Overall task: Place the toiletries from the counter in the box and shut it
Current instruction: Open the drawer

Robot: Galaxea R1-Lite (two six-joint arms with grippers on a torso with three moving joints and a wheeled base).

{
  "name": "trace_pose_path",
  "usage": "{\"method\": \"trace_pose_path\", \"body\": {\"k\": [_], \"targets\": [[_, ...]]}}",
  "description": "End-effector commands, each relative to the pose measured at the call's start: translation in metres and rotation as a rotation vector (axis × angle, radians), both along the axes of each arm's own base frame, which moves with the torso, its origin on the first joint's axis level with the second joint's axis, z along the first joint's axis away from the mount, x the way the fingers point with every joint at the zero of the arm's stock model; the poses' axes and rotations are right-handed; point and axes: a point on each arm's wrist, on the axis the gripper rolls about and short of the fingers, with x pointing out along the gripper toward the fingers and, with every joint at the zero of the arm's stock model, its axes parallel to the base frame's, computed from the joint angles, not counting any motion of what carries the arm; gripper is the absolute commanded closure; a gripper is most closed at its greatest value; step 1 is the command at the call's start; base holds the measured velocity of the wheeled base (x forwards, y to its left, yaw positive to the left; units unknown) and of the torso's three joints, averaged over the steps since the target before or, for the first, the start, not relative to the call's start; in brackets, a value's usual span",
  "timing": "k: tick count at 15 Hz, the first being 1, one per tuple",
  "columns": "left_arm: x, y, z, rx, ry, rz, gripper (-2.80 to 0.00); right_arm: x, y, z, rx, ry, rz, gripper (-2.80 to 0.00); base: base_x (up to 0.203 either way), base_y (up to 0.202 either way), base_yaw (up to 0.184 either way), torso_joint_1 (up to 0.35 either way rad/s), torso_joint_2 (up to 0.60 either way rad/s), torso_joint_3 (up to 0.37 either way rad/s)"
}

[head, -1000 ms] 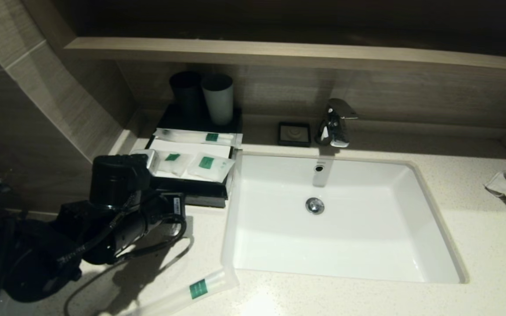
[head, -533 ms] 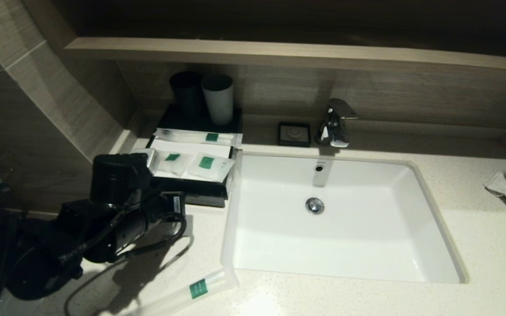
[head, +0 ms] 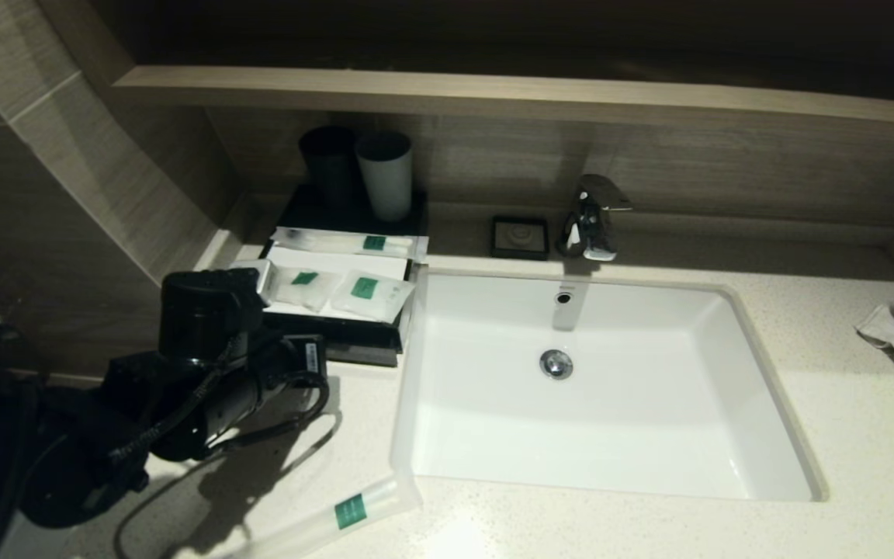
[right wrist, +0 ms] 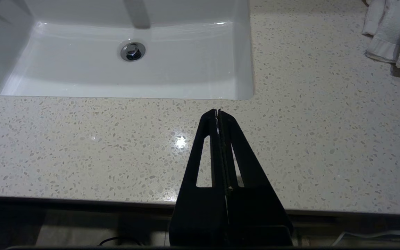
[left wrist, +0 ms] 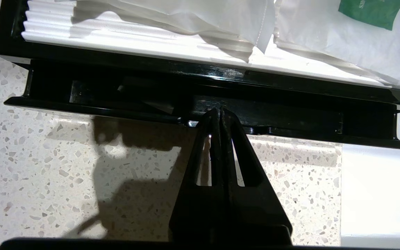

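At the front of the black box [left wrist: 200,90], the left gripper [left wrist: 219,113] has its fingers pressed together, empty, with the tips right at the lip of the shallow front drawer [left wrist: 290,119], which stands a little way out. The step in hand looks like working that drawer, whether pushing it in or drawing it out I cannot tell.

On the box's white top panel [head: 334,260] lie three of the toiletries: a long slim packet [head: 350,242] along the back edge and two small pouches [head: 338,289] at the front edge, one of them overhanging the side toward the sink basin [head: 594,388]. The fourth, another long slim packet [head: 338,516], lies on the counter [head: 843,481] well in front of the box, its end touching the basin's near corner.

The right gripper [right wrist: 218,111], fingers together and empty, hangs over the counter's front edge, well apart from the box and just in front of the basin.

Judging from this, none of the packets is inside yet. The next move calls for an open drawer, then a parted grip to fetch the stray packet.
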Motion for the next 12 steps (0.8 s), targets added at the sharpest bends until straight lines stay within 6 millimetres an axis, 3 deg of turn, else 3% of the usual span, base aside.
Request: {"method": "trace_pose_path", "body": {"k": [1,12], "targets": [[0.0006,-0.0003,-0.0009,-0.001,0.000,0.002,0.00,0.0001,0.0000,0.0000,0.000,0.001,0.000,0.00,0.000,0.000,0.000,0.000,0.00,0.000],[0.0038,-0.0019,-0.0067,0.001,0.009,0.001,0.00,0.0001,0.0000,0.0000,0.000,0.001,0.000,0.00,0.000,0.000,0.000,0.000,0.00,0.000]]}}
